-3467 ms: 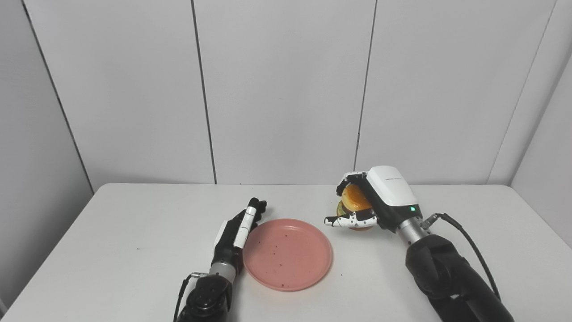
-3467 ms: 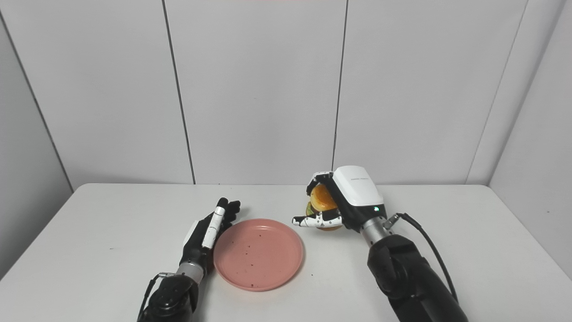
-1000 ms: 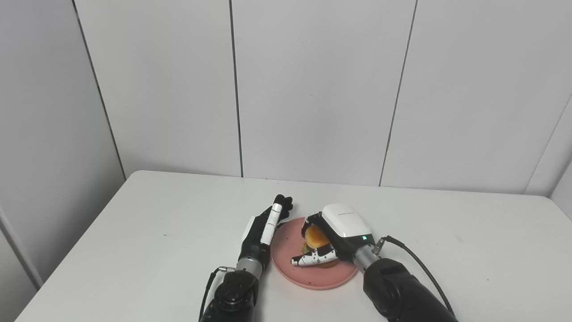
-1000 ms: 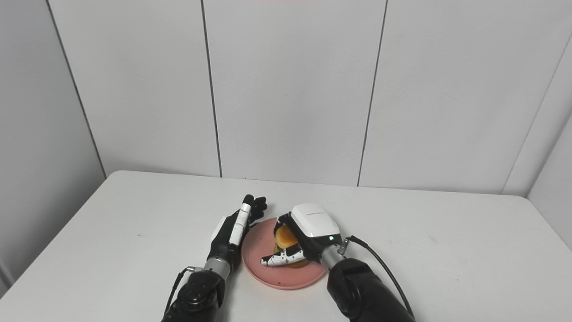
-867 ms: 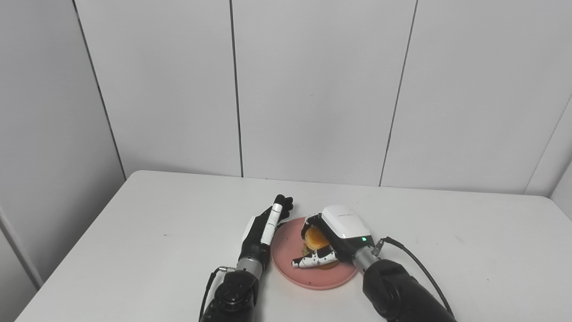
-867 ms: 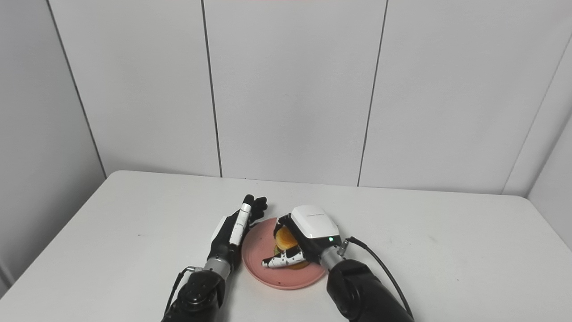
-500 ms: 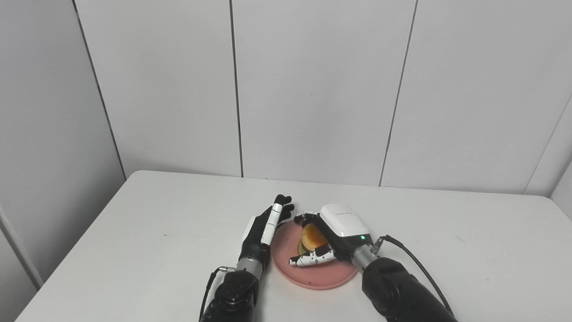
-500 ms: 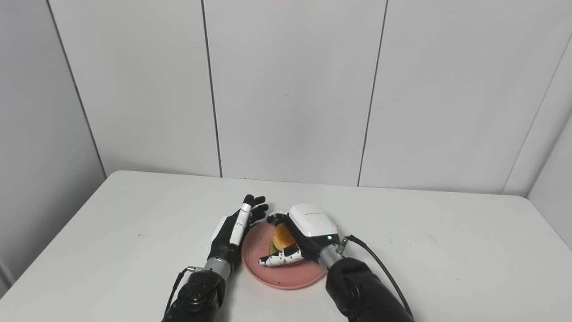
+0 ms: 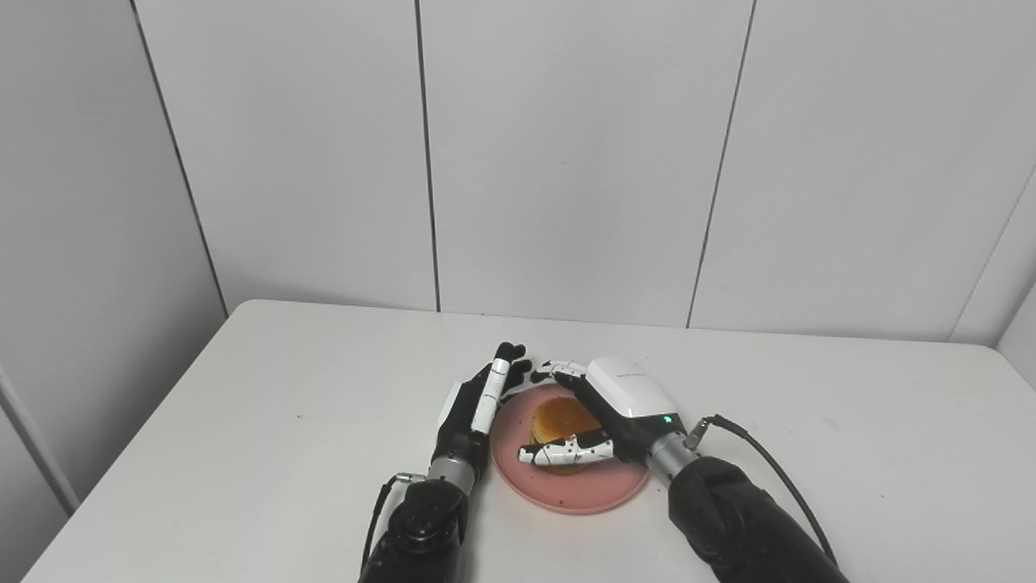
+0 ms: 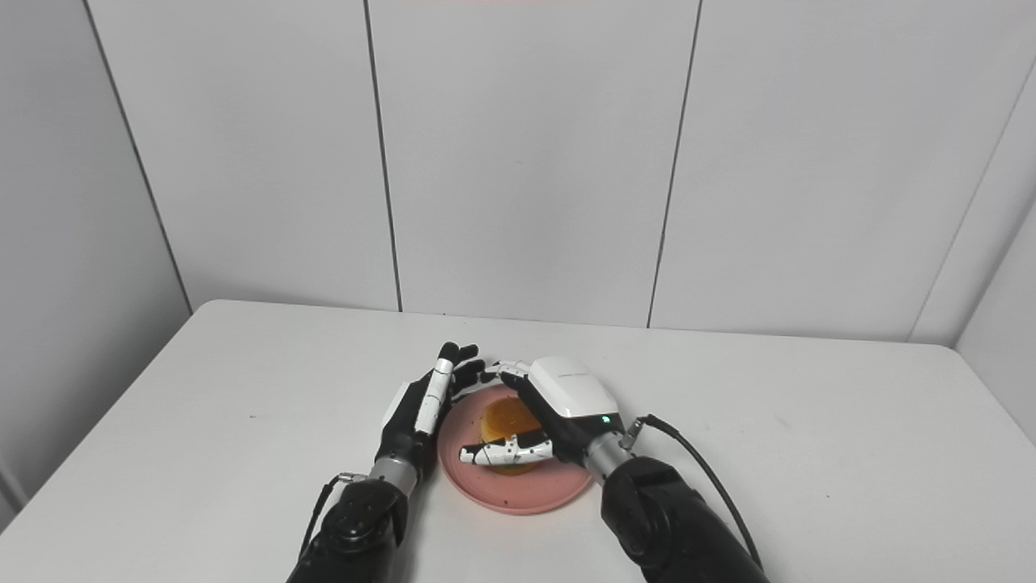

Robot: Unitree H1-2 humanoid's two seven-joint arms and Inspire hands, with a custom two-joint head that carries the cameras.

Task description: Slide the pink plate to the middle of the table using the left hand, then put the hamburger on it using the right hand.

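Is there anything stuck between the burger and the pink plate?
Nothing visible is. The hamburger already sits on the pink plate, with the right hand spread open around it. The left hand stands open at the plate's left rim, beside the burger and not under it.

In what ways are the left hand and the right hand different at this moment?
The left hand stands on edge beside the pink plate's left rim, fingers straight; the right hand reaches over the plate, its fingers spread around the hamburger. The left hand's white back is seen edge-on; the right hand's is in plain view. Both are open, holding nothing.
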